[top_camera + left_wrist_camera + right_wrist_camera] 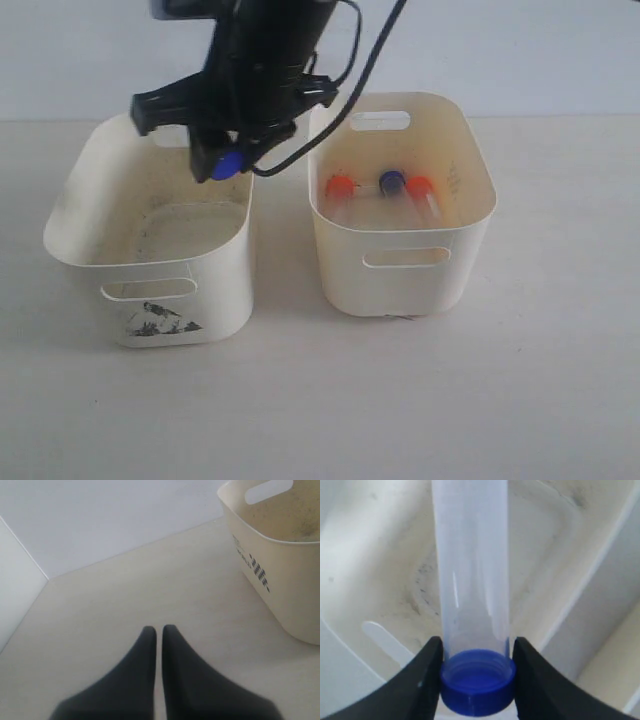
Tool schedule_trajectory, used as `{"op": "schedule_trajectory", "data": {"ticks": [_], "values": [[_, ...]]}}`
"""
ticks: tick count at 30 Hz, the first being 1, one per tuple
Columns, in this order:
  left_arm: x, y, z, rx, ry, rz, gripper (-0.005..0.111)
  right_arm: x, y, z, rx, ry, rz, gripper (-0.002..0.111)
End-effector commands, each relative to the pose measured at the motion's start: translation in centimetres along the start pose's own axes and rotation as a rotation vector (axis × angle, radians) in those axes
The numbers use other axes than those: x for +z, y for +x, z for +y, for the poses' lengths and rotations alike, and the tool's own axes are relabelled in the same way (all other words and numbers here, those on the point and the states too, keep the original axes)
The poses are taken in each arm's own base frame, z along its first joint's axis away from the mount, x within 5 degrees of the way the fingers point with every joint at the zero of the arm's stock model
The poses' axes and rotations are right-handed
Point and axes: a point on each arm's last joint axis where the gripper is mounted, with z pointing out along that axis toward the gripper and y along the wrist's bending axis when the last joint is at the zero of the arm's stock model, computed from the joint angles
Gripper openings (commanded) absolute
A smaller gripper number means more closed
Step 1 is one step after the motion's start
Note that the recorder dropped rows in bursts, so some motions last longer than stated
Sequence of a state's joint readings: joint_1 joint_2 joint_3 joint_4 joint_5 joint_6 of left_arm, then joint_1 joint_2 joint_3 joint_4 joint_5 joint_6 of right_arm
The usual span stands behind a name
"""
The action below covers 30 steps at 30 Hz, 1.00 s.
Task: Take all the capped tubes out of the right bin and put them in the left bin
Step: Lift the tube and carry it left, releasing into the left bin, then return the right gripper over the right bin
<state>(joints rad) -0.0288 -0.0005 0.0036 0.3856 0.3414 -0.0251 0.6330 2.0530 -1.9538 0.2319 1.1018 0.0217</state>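
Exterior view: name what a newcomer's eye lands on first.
The black right hand hangs over the left bin, clamped on a blue-capped tube. Beside it, the right bin holds three more: two orange-capped tubes and another blue-capped one.

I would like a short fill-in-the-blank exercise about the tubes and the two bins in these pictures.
The fingers of the right gripper hold, over the left bin, a tube with a ____ cap.
The right bin contains ____ tubes.
Of these, ____ have orange caps.
Missing words: blue, three, two.
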Motion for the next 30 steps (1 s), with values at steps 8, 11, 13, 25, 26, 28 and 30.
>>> {"op": "schedule_trajectory", "data": {"ticks": [8, 11, 13, 25, 26, 28, 30], "values": [[0.0, -0.1, 0.0, -0.012, 0.004, -0.008, 0.004, -0.1, -0.8, 2.3, -0.121, 0.007, -0.131, 0.055], [0.0, -0.1, 0.0, -0.012, 0.004, -0.008, 0.004, -0.1, -0.9, 2.2, -0.089, 0.021, -0.134, 0.037], [0.0, -0.1, 0.0, -0.012, 0.004, -0.008, 0.004, -0.1, -0.9, 2.1, -0.098, 0.029, -0.137, 0.013], [0.0, -0.1, 0.0, -0.012, 0.004, -0.008, 0.004, -2.1, -0.2, -2.9, 0.07, 0.27, -0.037, 0.0], [0.0, -0.1, 0.0, -0.012, 0.004, -0.008, 0.004, -2.7, -0.1, -3.6, 0.094, 0.279, -0.035, 0.0], [0.0, -0.1, 0.0, -0.012, 0.004, -0.008, 0.004, -3.5, -0.1, -4.6, 0.129, 0.291, -0.038, 0.0], [0.0, -0.1, 0.0, -0.012, 0.004, -0.008, 0.004, -4.4, 0.0, -5.9, 0.175, 0.306, -0.034, 0.0]]}}
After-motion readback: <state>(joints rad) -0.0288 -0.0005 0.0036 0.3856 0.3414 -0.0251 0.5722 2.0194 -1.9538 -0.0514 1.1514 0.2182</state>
